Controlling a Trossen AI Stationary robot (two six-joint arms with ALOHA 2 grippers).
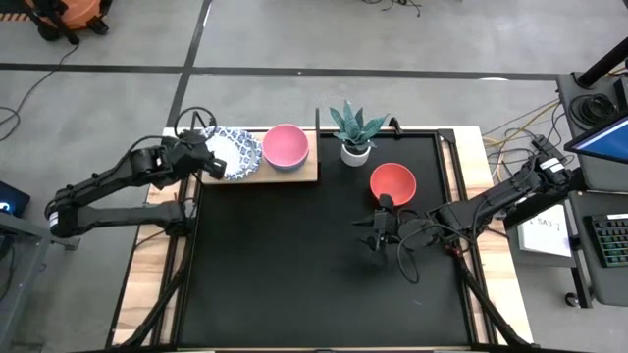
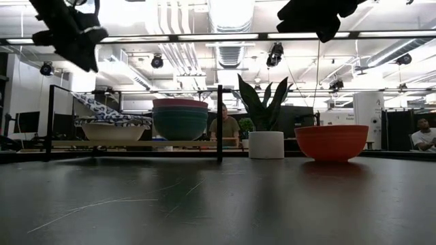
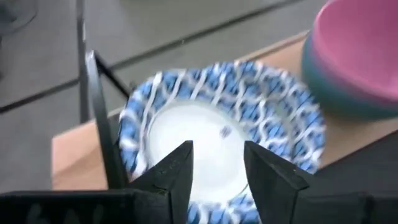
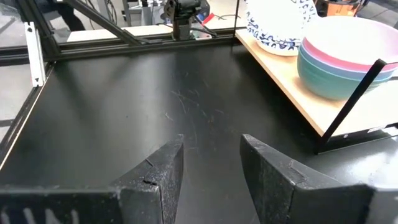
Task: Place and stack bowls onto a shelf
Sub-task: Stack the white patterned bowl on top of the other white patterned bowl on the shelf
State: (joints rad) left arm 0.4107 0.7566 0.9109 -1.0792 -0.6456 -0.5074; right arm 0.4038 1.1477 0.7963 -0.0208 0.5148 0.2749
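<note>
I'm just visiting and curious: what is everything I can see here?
Table: one, black, under everything.
Shelf: one, light wood, table's far left.
Patterned bowls: at least two, blue-and-white, stacked on the shelf's left; the top one tilted.
Pink bowl: one, on the shelf's right, atop a green bowl.
Red bowl: one, on the table.
Plant: one, green, white pot, beside the shelf.
People: two, seated in the room behind.
Left gripper: open, above the patterned bowls.
Right gripper: open, above the table near the red bowl.
</note>
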